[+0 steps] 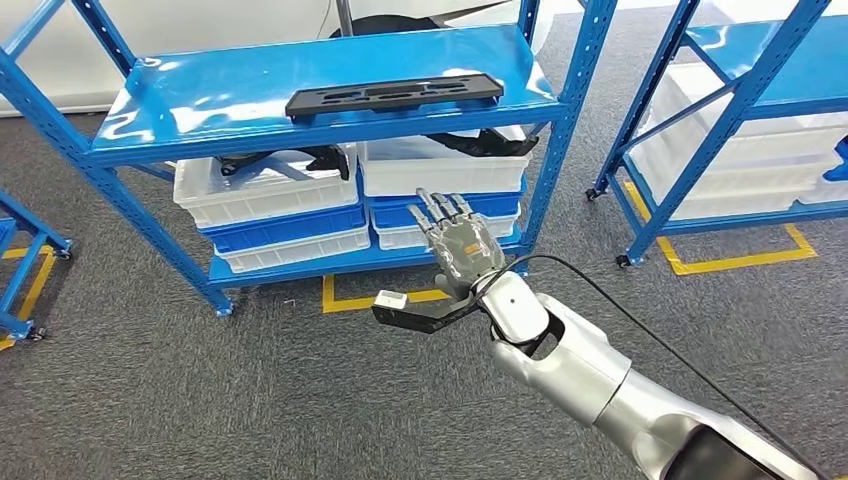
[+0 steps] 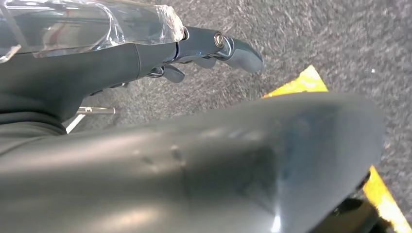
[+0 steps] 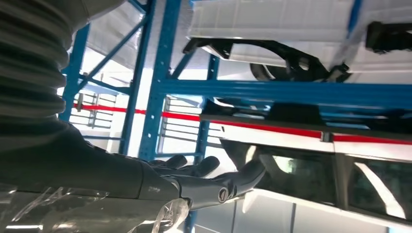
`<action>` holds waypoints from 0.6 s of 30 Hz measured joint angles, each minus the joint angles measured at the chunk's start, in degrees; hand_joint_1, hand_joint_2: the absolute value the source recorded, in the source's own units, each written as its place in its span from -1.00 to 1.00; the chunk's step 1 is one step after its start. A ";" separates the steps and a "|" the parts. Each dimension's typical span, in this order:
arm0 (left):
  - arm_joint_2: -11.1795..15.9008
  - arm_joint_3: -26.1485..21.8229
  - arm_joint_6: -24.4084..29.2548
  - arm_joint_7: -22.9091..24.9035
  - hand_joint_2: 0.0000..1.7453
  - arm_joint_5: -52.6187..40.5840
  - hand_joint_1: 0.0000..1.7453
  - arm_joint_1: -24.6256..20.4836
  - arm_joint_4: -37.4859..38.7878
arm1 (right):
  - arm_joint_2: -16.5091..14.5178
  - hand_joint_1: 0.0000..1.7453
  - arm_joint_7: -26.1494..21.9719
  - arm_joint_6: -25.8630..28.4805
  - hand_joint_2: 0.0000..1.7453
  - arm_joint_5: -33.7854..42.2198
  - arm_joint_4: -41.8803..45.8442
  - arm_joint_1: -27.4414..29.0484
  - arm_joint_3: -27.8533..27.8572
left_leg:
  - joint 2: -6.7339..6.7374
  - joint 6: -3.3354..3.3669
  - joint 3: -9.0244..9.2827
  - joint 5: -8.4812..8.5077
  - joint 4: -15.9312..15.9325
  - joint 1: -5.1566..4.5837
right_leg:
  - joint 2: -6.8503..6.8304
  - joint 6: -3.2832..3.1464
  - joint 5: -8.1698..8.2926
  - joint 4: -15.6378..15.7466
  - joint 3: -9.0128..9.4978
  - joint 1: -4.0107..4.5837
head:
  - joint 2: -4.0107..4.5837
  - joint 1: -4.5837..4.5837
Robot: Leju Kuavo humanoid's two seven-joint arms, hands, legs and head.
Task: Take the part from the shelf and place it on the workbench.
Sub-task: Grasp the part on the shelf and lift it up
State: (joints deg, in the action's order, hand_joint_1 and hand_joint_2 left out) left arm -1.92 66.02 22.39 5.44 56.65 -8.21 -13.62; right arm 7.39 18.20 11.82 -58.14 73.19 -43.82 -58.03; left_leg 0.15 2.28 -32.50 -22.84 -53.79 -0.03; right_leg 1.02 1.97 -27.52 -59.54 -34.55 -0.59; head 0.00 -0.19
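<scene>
bright even light, glare on the blue shelf (image 1: 200,100), wrist views blurred up close.

1. Head cam: high on the body, looks fwd and down at a blue shelf (image 1: 330,100) and grey carpet (image 1: 150,400). Mid range; right arm enters from the lower right, right hand (image 1: 462,248) raised in front of the shelf.
2. Left wrist cam: v. close behind the left hand (image 2: 214,46), aimed down at the carpet (image 2: 311,34) and a yellow floor line (image 2: 301,82). Picture is turned.
3. Right wrist cam: close behind the right hand (image 3: 194,179), looks along it from below at the shelf (image 3: 282,92). Picture is turned.
4. Shared: head + right wrist both take in the shelf and right hand. Head + left wrist share the carpet and yellow marking.
</scene>
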 joint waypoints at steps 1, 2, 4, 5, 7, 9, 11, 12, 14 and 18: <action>-0.05 0.03 0.03 0.01 -1.00 -0.05 -1.00 -0.05 0.00 | -0.01 -1.00 -0.09 0.00 1.00 0.02 -0.07 -0.01 -0.04 | 0.01 0.23 0.32 -0.05 0.17 0.15 | -0.15 0.22 -1.53 -3.27 -1.55 -0.10 | 0.00 0.04; -0.11 0.10 0.05 0.02 -1.00 -0.08 -1.00 -0.10 0.00 | -0.02 -1.00 -0.15 -0.01 1.00 0.03 -0.18 0.03 -0.12 | 0.01 0.41 0.52 -0.19 0.19 0.25 | -0.20 0.45 -3.16 -7.31 -3.70 -0.20 | 0.00 0.08; -0.25 0.27 0.06 0.05 -1.00 -0.11 -1.00 -0.06 0.00 | -0.03 -1.00 -0.16 -0.03 1.00 0.04 -0.41 0.29 -0.29 | -0.11 0.44 0.85 -0.51 0.15 0.39 | -0.28 0.88 -4.49 -13.18 -7.32 -0.45 | 0.00 0.08; -0.28 0.37 0.06 0.08 -1.00 -0.11 -1.00 -0.01 0.00 | -0.03 -1.00 -0.16 -0.03 1.00 0.04 -0.52 0.39 -0.37 | -0.19 0.27 1.02 -0.73 0.09 0.51 | -0.35 1.13 -3.54 -13.20 -7.80 -0.63 | 0.00 0.08; -0.28 0.61 0.06 0.13 -1.00 -0.16 -1.00 0.06 0.00 | -0.02 -1.00 -0.15 -0.04 1.00 0.04 -0.72 0.42 -0.45 | -0.35 -0.41 1.43 -1.41 -0.34 0.85 | -0.72 1.73 0.83 -6.84 -5.39 -1.15 | 0.00 0.09; -0.23 0.84 0.09 0.16 -1.00 -0.27 -1.00 0.01 0.02 | -0.11 -1.00 -0.13 -0.04 1.00 0.04 -0.85 0.32 -0.50 | -0.41 -1.34 1.44 -2.42 -1.19 0.79 | -0.90 1.92 3.48 -0.18 -2.43 -1.45 | 0.01 0.09; -0.19 0.95 0.19 0.19 -1.00 -0.38 -1.00 -0.09 0.04 | -0.30 -1.00 -0.13 -0.07 1.00 0.04 -0.89 0.30 -0.56 | -0.38 -1.82 1.31 -3.03 -1.54 0.60 | -0.67 1.17 3.30 1.44 -1.77 -1.36 | 0.01 0.01; -0.19 0.98 0.24 0.20 -1.00 -0.43 -1.00 -0.11 0.04 | -0.39 -1.00 -0.13 -0.08 1.00 0.04 -0.89 0.32 -0.58 | -0.36 -1.86 1.38 -3.13 -1.51 0.74 | -0.52 0.58 3.20 1.40 -1.81 -1.33 | 0.00 -0.04; -0.20 1.03 0.29 0.20 -1.00 -0.50 -1.00 -0.11 0.04 | -0.49 -1.00 -0.15 -0.09 1.00 0.03 -0.89 0.29 -0.59 | -0.32 -2.10 1.10 -3.86 -2.51 1.00 | -0.47 -0.26 2.96 1.40 -1.59 -1.23 | 0.00 -0.09; -0.20 1.16 0.36 0.20 -1.00 -0.59 -1.00 -0.17 0.04 | -0.66 -1.00 -0.27 -0.21 1.00 0.03 -0.89 0.11 -0.66 | -0.26 -2.60 -5.94 -9.39 -16.30 1.06 | -0.45 -1.30 2.41 1.44 -1.00 -0.91 | 0.00 -0.21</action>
State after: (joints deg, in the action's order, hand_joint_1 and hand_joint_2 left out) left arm -2.12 67.18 22.75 5.64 56.06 -8.38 -13.57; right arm 6.74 17.92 11.61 -58.12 72.30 -43.71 -58.69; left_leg -0.11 -0.32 -38.44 -32.24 -70.09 1.03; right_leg 0.57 0.67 -25.11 -58.11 -35.55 -1.50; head 0.00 -0.40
